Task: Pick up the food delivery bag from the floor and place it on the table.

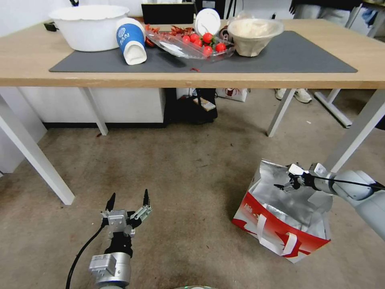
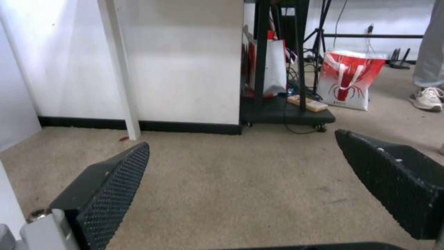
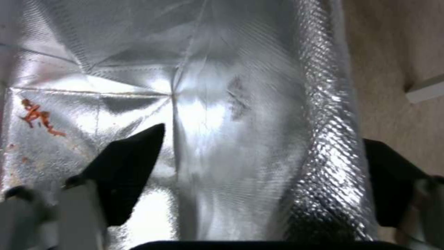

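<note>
Head view: the bag (image 1: 280,218) stands on the floor (image 1: 188,172) at about 4 o'clock, mouth open and foil lining showing, red band and white strap handles facing the camera. It sits just beside a white table leg (image 1: 353,136). The right gripper (image 1: 285,185) reaches in from 3 o'clock over the bag's mouth, near its far rim. The left gripper (image 1: 128,199) hangs low at 7 o'clock above bare carpet, fingers spread wide and grasping nothing, well apart from the bag. The table (image 1: 24,64) spans 12 o'clock, its grey mat (image 1: 304,56) carrying a white bowl (image 1: 90,26), a tipped blue-and-white cup (image 1: 131,40), a clear tray of tomatoes (image 1: 192,44) and a covered bowl (image 1: 254,36).

Left wrist view: two black ridged fingers (image 2: 116,180) stand far apart over the carpet (image 2: 240,180). A second red-and-white bag (image 2: 349,80) stands farther off beside a black stand (image 2: 282,111).

Right wrist view: the foil wall of the bag (image 3: 259,114) lies between the two dark fingers (image 3: 129,166), one inside the lining and one outside by the carpet. The fingers are spread and straddle the wall; whether they touch it I cannot tell.
</note>
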`<state>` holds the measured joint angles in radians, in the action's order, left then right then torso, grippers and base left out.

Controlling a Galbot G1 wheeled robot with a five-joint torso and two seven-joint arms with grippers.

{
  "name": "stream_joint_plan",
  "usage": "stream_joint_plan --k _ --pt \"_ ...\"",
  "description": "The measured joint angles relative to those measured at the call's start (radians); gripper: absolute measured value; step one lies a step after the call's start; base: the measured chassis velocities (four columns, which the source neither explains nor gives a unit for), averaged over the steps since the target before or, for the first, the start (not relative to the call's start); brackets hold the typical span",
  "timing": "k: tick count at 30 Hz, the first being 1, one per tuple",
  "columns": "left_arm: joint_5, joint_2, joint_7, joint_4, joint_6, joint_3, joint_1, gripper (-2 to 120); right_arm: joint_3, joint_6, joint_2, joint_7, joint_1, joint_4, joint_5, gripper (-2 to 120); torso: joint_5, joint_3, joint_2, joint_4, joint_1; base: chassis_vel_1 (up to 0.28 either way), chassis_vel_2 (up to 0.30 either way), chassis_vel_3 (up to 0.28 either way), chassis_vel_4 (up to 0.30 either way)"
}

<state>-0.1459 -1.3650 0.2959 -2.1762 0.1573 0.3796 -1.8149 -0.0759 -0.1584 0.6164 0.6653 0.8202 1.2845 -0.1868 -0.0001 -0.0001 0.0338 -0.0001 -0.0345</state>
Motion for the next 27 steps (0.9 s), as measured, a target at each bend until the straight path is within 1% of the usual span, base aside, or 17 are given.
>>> stream_joint_plan --k 1,2,3,5,6,8,9,12,13,17,18,21,22,23,24,27 --pt "0.000 0.001 0.000 -0.001 0.000 0.000 0.000 100 -0.006 -0.004 0.000 0.003 0.009 0.003 -0.009 80 0.0000 0.000 0.000 0.0000 0.000 0.000 0.000 0.000 0.000" --pt "0.000 0.001 0.001 -0.001 0.000 0.000 -0.001 100 -0.008 -0.008 0.000 0.003 0.014 0.004 -0.019 76 0.0000 0.000 0.000 0.0000 0.000 0.000 0.000 0.000 0.000" --pt "0.000 0.001 0.001 -0.001 0.000 0.000 -0.001 100 -0.008 -0.008 0.000 0.003 0.014 0.004 -0.019 76 0.0000 0.000 0.000 0.0000 0.000 0.000 0.000 0.000 0.000" --pt "0.001 0.002 0.001 -0.005 -0.003 0.001 -0.001 100 -0.012 -0.014 -0.001 -0.004 0.030 0.008 -0.062 65 0.0001 0.000 0.000 0.0000 0.000 0.000 0.000 0.000 0.000" --pt "0.001 0.002 0.001 -0.005 -0.003 0.001 -0.001 100 -0.012 -0.014 -0.001 -0.004 0.030 0.008 -0.062 65 0.0001 0.000 0.000 0.0000 0.000 0.000 0.000 0.000 0.000" --pt "0.001 0.004 0.001 -0.008 -0.005 0.003 -0.002 100 -0.019 -0.015 -0.001 -0.008 0.040 0.009 -0.075 55 0.0000 0.000 0.000 0.0001 0.000 0.000 0.000 0.000 0.000" --pt "0.001 0.004 0.001 -0.008 -0.005 0.003 -0.002 100 -0.019 -0.015 -0.001 -0.008 0.040 0.009 -0.075 55 0.0000 0.000 0.000 0.0001 0.000 0.000 0.000 0.000 0.000" --pt "0.001 0.004 0.001 -0.010 -0.004 0.004 -0.003 100 -0.033 -0.015 -0.005 -0.009 0.059 0.018 -0.078 39 0.0001 0.000 0.000 0.0001 0.000 0.000 0.000 0.000 0.000" --pt "0.001 0.004 0.001 -0.010 -0.004 0.004 -0.003 100 -0.033 -0.015 -0.005 -0.009 0.059 0.018 -0.078 39 0.0001 0.000 0.000 0.0001 0.000 0.000 0.000 0.000 0.000" --pt "0.002 0.001 0.003 -0.013 -0.001 0.005 -0.004 100 -0.050 -0.014 -0.015 -0.006 0.083 0.035 -0.090 21 0.0001 0.000 0.000 0.0000 0.000 0.000 0.000 0.000 0.000" --pt "0.002 0.001 0.003 -0.013 -0.001 0.005 -0.004 100 -0.050 -0.014 -0.015 -0.006 0.083 0.035 -0.090 21 0.0001 0.000 0.000 0.0000 0.000 0.000 0.000 0.000 0.000" --pt "0.003 0.001 0.000 -0.018 0.002 0.011 -0.007 100 -0.067 -0.008 -0.025 0.007 0.102 0.056 -0.120 7 0.0001 0.000 0.000 0.0001 0.000 0.000 0.000 0.000 0.000" --pt "0.003 0.001 0.000 -0.018 0.002 0.011 -0.007 100 -0.067 -0.008 -0.025 0.007 0.102 0.056 -0.120 7 0.0001 0.000 0.000 0.0001 0.000 0.000 0.000 0.000 0.000" --pt "0.003 0.000 -0.001 -0.021 0.003 0.013 -0.008 100 -0.075 -0.004 -0.028 0.021 0.108 0.062 -0.134 2 0.0001 0.000 0.000 0.0002 0.000 0.000 0.000 0.000 0.000" --pt "0.003 0.000 -0.003 -0.023 0.005 0.014 -0.008 100 -0.087 0.001 -0.031 0.042 0.116 0.069 -0.143 0 0.0002 0.000 0.000 0.0002 0.000 0.000 0.000 0.000 0.000" --pt "0.003 -0.001 -0.005 -0.024 0.009 0.014 -0.008 100 -0.110 0.011 -0.041 0.072 0.131 0.080 -0.158 0 0.0001 0.000 0.000 0.0002 0.000 0.000 0.000 0.000 0.000"
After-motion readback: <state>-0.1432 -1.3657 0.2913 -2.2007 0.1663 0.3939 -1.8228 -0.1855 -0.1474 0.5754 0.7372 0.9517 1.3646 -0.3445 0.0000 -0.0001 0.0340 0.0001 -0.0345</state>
